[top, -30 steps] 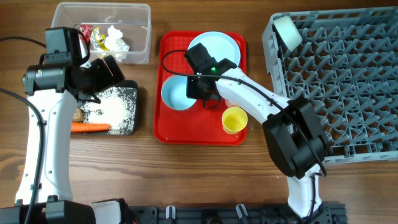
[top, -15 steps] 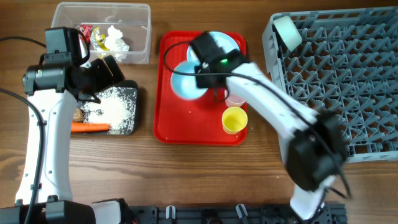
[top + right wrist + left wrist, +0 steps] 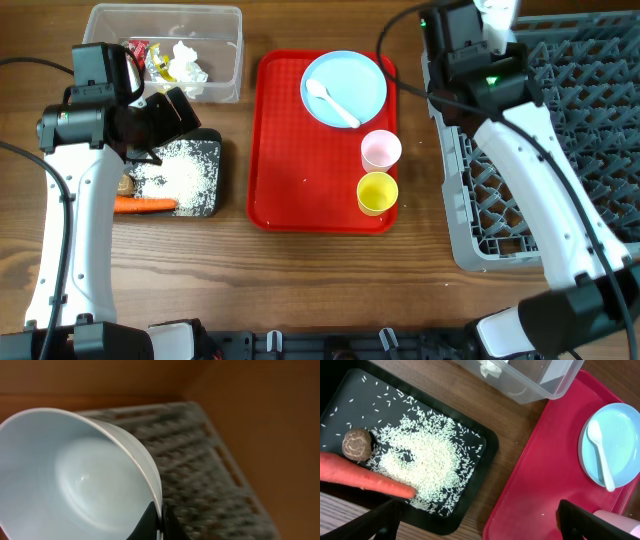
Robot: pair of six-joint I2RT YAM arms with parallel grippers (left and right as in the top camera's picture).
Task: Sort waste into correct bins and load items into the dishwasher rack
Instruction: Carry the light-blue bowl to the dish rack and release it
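Now the right gripper (image 3: 157, 521), pinched shut on a light blue bowl's (image 3: 75, 475) rim over the dishwasher rack's (image 3: 560, 120) far-left corner, probably must seat it between pegs (image 3: 575, 95); the left gripper (image 3: 479, 510) hangs wide open, empty.

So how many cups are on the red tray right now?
2. The pink cup stands upright by the right edge of the red tray, just below the plate. The yellow cup stands upright next to it, nearer the robot. None looks hidden.

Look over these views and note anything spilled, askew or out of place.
Nothing stands out. The rice grains lie loose but inside the black tray; the white spoon rests on the blue plate.
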